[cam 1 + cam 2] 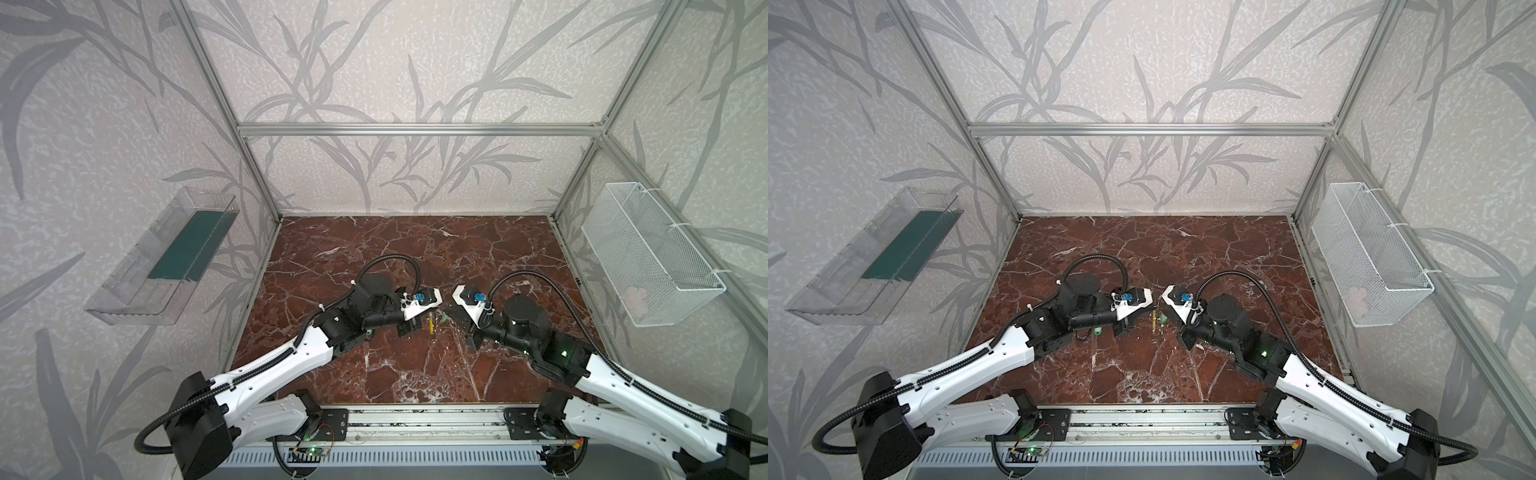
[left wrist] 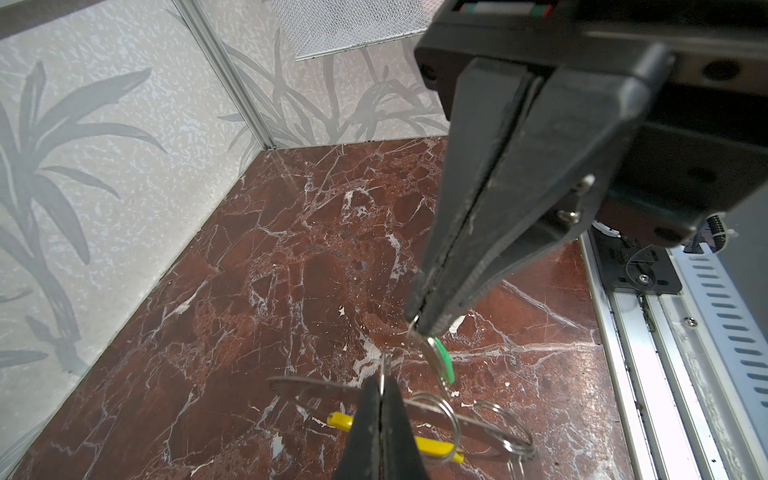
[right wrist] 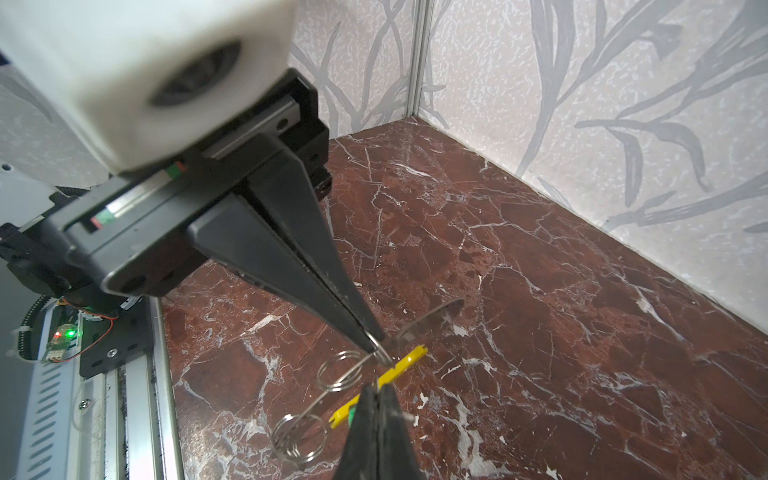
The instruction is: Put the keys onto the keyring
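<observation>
Steel keyring (image 3: 409, 360) in the closed left pincer (image 3: 374, 343) needs steadying (no twist) while the closed right pincer (image 2: 420, 328) threads its key (image 2: 445, 361).

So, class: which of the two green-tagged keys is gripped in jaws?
The key hanging from the right gripper, near the keyring. The other key lies loose on the table under the left arm.

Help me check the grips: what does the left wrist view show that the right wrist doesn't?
Only left wrist: the green-tagged key hanging in full below the right pincer, plus the mesh basket. Only right wrist: a lit circuit board. Both: the left pincer, shut like the right, the keyring with its yellow sleeve, the marble table.
</observation>
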Controlling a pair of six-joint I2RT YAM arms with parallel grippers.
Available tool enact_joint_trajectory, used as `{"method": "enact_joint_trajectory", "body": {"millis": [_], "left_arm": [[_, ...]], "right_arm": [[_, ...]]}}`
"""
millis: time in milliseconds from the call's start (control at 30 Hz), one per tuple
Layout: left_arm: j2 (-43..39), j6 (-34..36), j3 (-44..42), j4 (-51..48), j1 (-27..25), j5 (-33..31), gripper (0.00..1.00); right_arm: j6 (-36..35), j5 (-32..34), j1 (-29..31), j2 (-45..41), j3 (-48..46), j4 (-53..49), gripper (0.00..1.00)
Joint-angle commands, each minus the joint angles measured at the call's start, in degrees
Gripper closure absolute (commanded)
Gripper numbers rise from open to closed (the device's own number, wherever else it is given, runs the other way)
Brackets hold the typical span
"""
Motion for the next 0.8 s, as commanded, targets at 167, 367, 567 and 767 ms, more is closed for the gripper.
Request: {"method": "enact_joint_trajectory", "body": {"millis": [167,367,567,767], "left_arm": [[-0.7,0.9,1.1,2.1,-0.6,0.4,1.00],[-0.8,1.9,1.1,1.8,-1.3,-0.3,1.00],[-1.2,3.1,0.8,1.5,-1.9,-1.1,1.00],[-1.7,5.2,0.6,0.4,-2.4,-1.7,1.00]], "right_arm": [[1.5,-1.3,-0.2,0.6,0.1,2.0,1.00],[2.3,-1.3,-0.2,1.1,0.1,2.8,1.00],[3.2,0.1,-0.2,0.7,0.0,3.2,1.00],[4.1,1.0,-0.6,0.2,-0.5,3.2,1.00]]}}
